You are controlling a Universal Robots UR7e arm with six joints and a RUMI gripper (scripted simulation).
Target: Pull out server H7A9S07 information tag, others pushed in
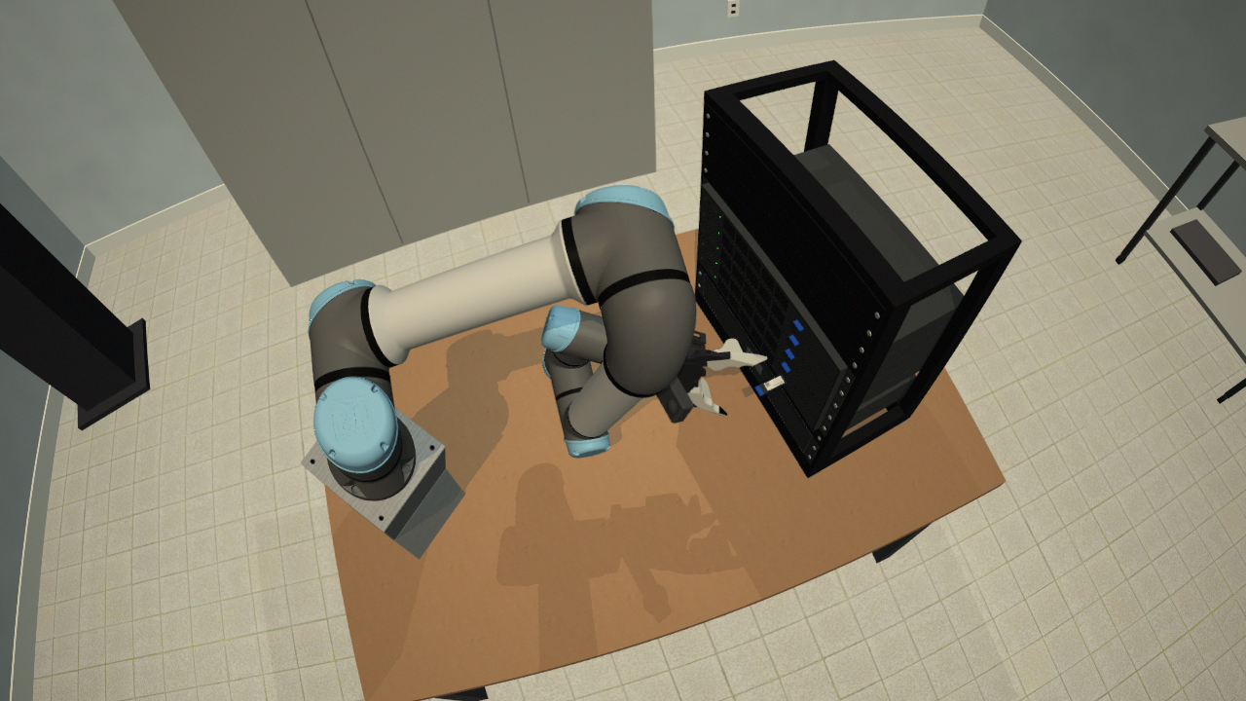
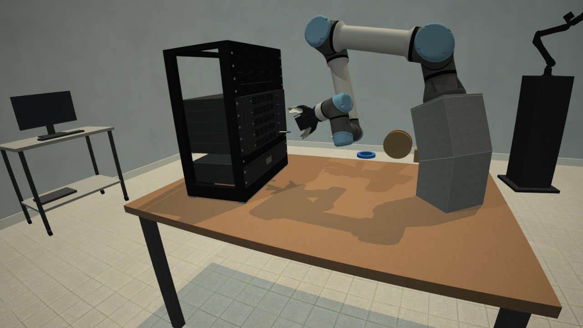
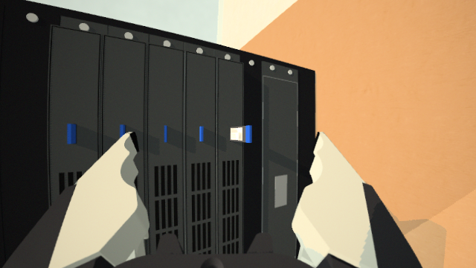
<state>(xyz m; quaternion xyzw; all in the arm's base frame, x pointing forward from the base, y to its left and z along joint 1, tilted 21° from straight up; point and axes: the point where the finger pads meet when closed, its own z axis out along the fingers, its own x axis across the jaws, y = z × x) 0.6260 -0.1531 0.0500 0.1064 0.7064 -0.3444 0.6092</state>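
— Towering over the tabletop (image 1: 609,558) (image 2: 407,261), the unfastened rack (image 1: 958,208) (image 2: 228,122) (image 3: 253,149) could slide or tip if the arm shoves hard. Where is the sought server?
— Unidentified: its tag number is unreadable here.
— And the gripper (image 1: 742,385) (image 2: 296,124) (image 3: 227,133)?
— Spread wide, grasping nothing, facing the servers; a careless advance might knock neighboring blue tabs.
— The smallest risk?
— The lowest server's extended tag (image 1: 773,383) (image 2: 283,131) (image 3: 236,134), its label washed out by glare, could be misread and wrongly left out or pushed in.
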